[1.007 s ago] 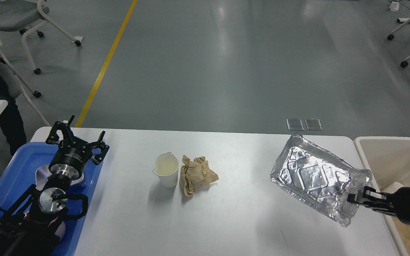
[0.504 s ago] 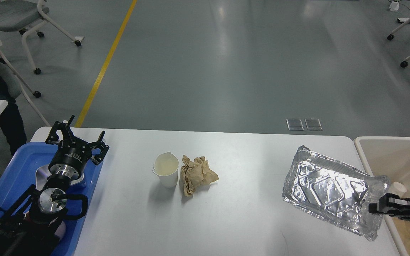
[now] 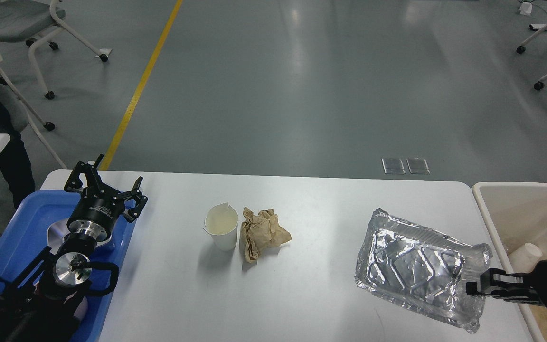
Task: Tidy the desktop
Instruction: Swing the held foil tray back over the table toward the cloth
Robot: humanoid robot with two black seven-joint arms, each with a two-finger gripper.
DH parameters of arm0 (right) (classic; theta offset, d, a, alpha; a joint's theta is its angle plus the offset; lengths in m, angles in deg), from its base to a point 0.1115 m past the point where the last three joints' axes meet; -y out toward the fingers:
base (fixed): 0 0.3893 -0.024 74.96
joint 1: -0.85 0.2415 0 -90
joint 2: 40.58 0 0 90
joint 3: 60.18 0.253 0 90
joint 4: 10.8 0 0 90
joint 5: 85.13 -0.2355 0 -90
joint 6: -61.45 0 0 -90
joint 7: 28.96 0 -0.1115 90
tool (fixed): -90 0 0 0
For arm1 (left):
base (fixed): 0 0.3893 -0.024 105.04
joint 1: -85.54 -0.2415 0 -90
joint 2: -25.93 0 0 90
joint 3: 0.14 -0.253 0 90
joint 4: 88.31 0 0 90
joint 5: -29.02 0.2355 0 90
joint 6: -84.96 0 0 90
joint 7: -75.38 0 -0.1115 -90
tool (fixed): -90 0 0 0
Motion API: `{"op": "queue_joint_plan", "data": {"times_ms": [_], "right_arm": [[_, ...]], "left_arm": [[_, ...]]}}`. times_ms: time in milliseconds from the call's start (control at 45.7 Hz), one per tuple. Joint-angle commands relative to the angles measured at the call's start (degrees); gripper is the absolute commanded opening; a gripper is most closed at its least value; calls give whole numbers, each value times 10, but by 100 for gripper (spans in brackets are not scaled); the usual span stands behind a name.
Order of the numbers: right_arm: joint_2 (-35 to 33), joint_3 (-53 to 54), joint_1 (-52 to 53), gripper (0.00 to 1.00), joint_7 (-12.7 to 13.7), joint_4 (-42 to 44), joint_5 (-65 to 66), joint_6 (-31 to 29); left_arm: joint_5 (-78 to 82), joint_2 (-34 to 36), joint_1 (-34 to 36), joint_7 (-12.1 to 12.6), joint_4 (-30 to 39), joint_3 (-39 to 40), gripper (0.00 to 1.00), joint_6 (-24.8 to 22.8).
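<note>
A grey polished floor with a yellow line fills the background, and in front of you the white counter [image 3: 311, 294] spans nearly the whole lower view.

Your right gripper [image 3: 476, 288] reaches in from the right edge of the counter and pinches the near right rim of a crumpled foil tray [image 3: 416, 266]. That tray sits over the counter's right end, tilted; you cannot tell whether its underside touches the surface. Just past the right edge stands a beige bin [image 3: 492, 209] with a small white cup [image 3: 525, 254] lying inside.

Your left gripper [image 3: 105, 183] hangs over the far left corner of the counter, its fingers spread wide and holding nothing. It sits above the right rim of a blue tray [image 3: 22, 228] that overlaps the counter's left edge.

Near the middle of the counter, a white paper cup [image 3: 221, 228] stands upright, and a crumpled brown paper wad [image 3: 261, 232] lies just beside it on its right, touching or nearly so. Both are well apart from either gripper, with bare counter between them and the foil tray.

Rolling chairs [image 3: 41, 28] stand on the floor beyond the far left corner.
</note>
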Motion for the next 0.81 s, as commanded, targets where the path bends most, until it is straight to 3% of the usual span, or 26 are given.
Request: {"op": "queue_joint_plan", "data": {"times_ms": [0, 197, 482, 788], "right_arm": [[46, -2, 6, 0, -2, 22, 39, -17], [111, -39, 85, 0, -2, 63, 65, -48], [219, -248, 271, 0, -6, 157, 62, -50], [306, -315, 322, 0, -13, 225, 59, -70]], "left_arm": [[14, -1, 1, 0, 1, -1, 96, 4], [14, 3, -2, 0, 1, -1, 96, 6], [16, 7, -6, 0, 2, -1, 96, 6], [23, 43, -9, 2, 2, -39, 96, 4]]}}
